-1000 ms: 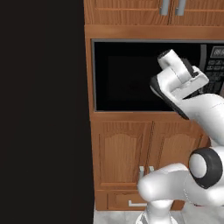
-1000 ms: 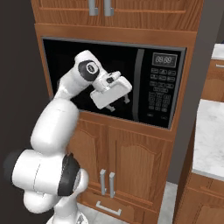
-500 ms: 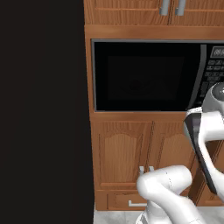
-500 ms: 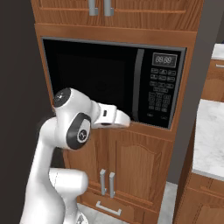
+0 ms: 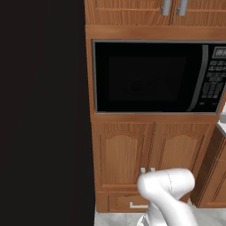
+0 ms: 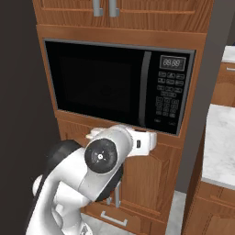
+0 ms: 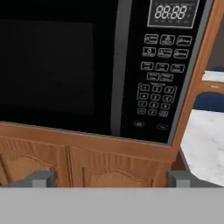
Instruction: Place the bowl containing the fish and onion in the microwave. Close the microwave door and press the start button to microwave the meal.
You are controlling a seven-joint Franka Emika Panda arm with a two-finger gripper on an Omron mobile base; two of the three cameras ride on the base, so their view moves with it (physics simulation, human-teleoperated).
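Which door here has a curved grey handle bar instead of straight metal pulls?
The microwave door: its curved grey handle bar runs down its right edge, beside the keypad. The wooden cabinet doors carry straight metal pulls.

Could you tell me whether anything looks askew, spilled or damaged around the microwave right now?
Nothing stands out. The microwave door sits shut and flush in the wooden cabinet, its keypad looks intact, and the open gripper hangs clear below it, holding nothing.

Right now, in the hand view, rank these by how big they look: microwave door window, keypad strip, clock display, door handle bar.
1. Window, by far the largest.
2. Keypad strip.
3. Handle bar: as tall as the strip but much narrower.
4. Clock display, smallest.
All sit on the same microwave front, so nearness hardly skews this.
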